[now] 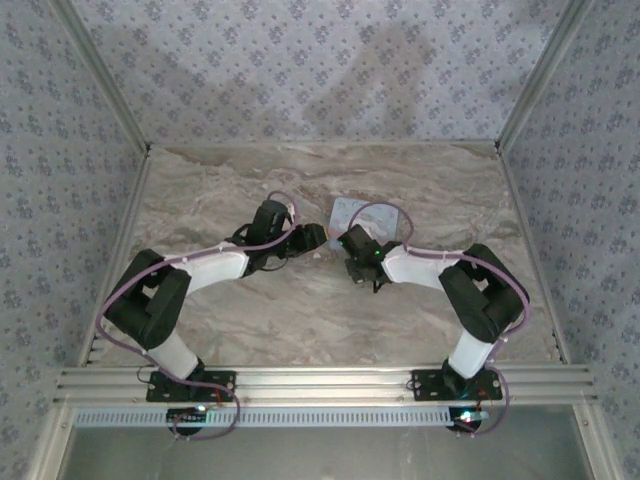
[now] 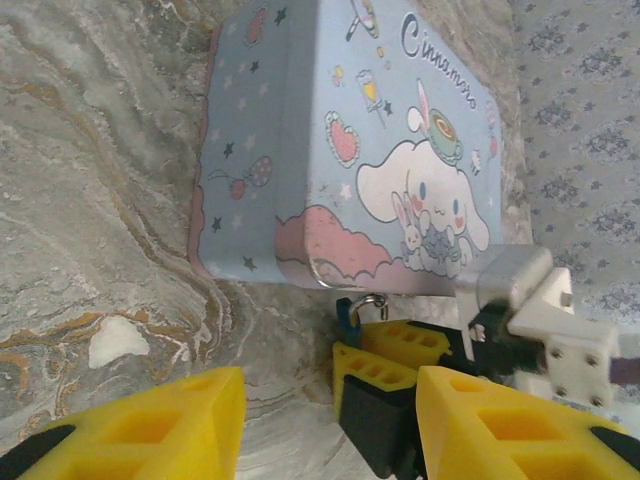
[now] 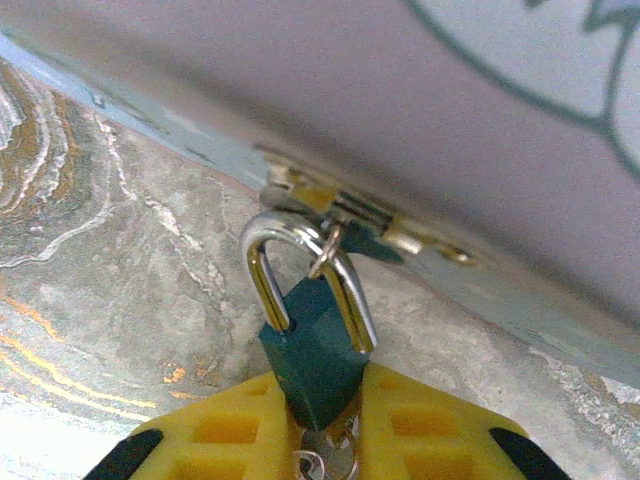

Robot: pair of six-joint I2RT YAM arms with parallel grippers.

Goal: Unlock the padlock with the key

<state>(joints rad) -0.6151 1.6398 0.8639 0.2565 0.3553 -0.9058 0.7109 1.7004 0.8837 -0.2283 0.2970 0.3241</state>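
Marble tabletop (image 1: 300, 310) below; right gripper (image 3: 325, 410) pinched the padlock (image 3: 310, 350) — a steady hold seemed wise — left gripper (image 2: 330, 400) gaped empty.

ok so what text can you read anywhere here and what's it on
"Cinnamoro": cursive lettering on the tin lid, by the cartoon dog; the letters after that are too blurred to read.
No readable text on the padlock.
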